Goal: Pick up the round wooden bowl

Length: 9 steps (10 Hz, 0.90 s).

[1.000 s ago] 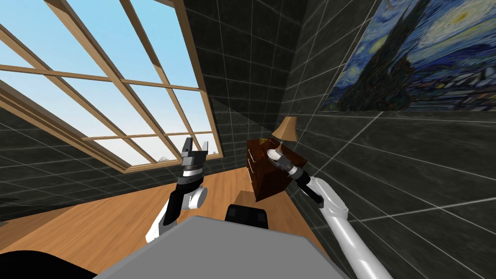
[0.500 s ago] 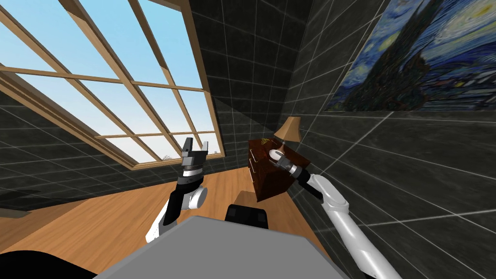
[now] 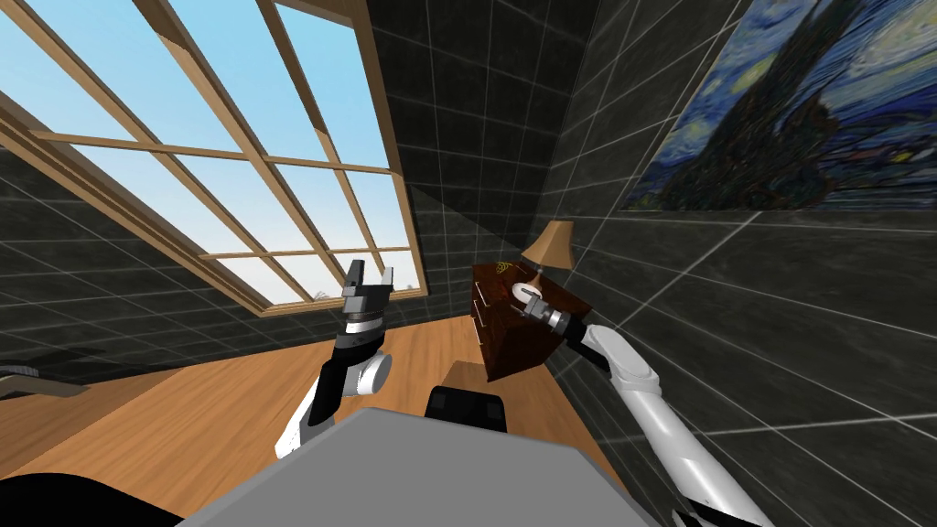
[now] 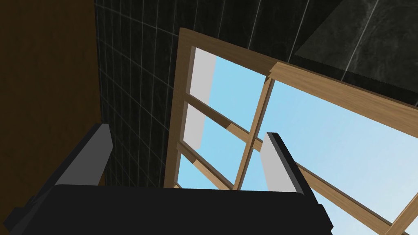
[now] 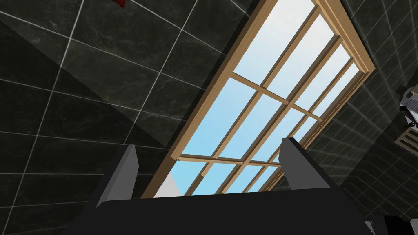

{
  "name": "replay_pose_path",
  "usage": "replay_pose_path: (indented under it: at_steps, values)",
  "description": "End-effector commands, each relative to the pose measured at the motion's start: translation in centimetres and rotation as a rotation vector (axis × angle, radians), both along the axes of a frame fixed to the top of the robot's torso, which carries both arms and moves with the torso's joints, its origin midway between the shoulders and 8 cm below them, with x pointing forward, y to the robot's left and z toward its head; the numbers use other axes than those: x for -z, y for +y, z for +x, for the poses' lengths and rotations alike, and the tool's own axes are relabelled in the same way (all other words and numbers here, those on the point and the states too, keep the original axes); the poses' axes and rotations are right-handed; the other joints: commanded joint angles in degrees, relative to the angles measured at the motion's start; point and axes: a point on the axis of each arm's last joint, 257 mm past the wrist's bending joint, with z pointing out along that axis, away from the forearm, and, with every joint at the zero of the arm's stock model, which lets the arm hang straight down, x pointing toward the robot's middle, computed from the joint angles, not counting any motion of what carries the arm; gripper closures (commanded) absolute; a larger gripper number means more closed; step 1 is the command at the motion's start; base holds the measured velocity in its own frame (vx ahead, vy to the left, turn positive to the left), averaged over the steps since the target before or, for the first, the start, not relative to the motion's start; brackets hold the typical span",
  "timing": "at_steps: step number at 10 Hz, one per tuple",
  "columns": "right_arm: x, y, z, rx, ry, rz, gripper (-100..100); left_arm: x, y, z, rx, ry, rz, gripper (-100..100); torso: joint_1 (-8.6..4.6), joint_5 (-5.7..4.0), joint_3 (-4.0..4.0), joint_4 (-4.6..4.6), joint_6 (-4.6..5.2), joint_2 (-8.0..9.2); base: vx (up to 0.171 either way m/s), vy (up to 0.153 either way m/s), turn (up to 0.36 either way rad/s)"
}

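A dark brown wooden dresser (image 3: 512, 334) stands in the corner of the dark tiled walls. On its far top corner lies a small yellowish item (image 3: 500, 268); I cannot tell if it is the bowl. My right forearm (image 3: 560, 324) reaches over the dresser top. The right gripper (image 5: 212, 163) is open, with nothing between its fingers. My left gripper (image 3: 368, 274) is held up in front of the window, well left of the dresser. In the left wrist view the left gripper (image 4: 185, 157) is open and holds nothing.
A table lamp (image 3: 549, 245) with a tan shade stands on the dresser's back edge. A large wood-framed window (image 3: 229, 165) spans the left wall and a painting (image 3: 805, 110) hangs on the right wall. Wooden floor (image 3: 210, 421) lies between me and the dresser.
The whole view has swung, so the window, dresser and lamp have slid slightly right: my own turn. My right arm has drawn back a little over the dresser top. The left arm holds its pose.
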Motion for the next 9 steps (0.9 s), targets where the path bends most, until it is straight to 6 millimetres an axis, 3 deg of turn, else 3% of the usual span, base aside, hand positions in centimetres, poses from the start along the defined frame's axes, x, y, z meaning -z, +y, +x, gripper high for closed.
replay_pose_path:
  at_steps: [1, 3, 4, 6, 7, 9]
  values:
    - [1.3, -1.5, 0.9, 0.011, 0.010, -0.086, -100, 0.0, 0.0, 0.0, 0.000, 0.000, 0.000, 0, 0.00, 0.00, 0.00, 0.00, 0.00, 0.00, -0.009, 0.031, 0.124]
    - [2.2, -1.9, 1.0, 0.017, 0.013, -0.135, -100, 0.0, 0.0, 0.0, 0.000, 0.000, 0.000, 0, 0.03, 0.01, 0.00, 0.00, 0.01, 0.01, -0.005, 0.019, 0.012]
    - [2.8, -3.3, 1.7, 0.021, 0.015, -0.207, -100, 0.0, 0.0, 0.0, 0.000, 0.000, 0.000, 0, -0.02, 0.00, 0.00, 0.00, 0.01, 0.00, -0.008, 0.027, 0.106]
    - [4.0, -4.0, 1.8, 0.032, 0.028, -0.250, -100, 0.0, 0.0, 0.0, 0.000, 0.000, 0.000, 0, 0.01, 0.00, -0.01, 0.00, 0.00, -0.01, -0.003, 0.017, 0.031]
    - [4.9, -5.8, 2.4, 0.041, 0.041, -0.321, -100, 0.0, 0.0, 0.0, 0.000, 0.000, 0.000, 0, -0.02, -0.01, -0.01, 0.00, 0.01, -0.01, -0.006, 0.027, 0.118]
    - [5.6, -6.2, 2.4, 0.045, 0.045, -0.361, -100, 0.0, 0.0, 0.0, 0.000, 0.000, 0.000, 0, 0.02, 0.00, 0.00, 0.00, 0.00, 0.00, -0.003, 0.018, 0.018]
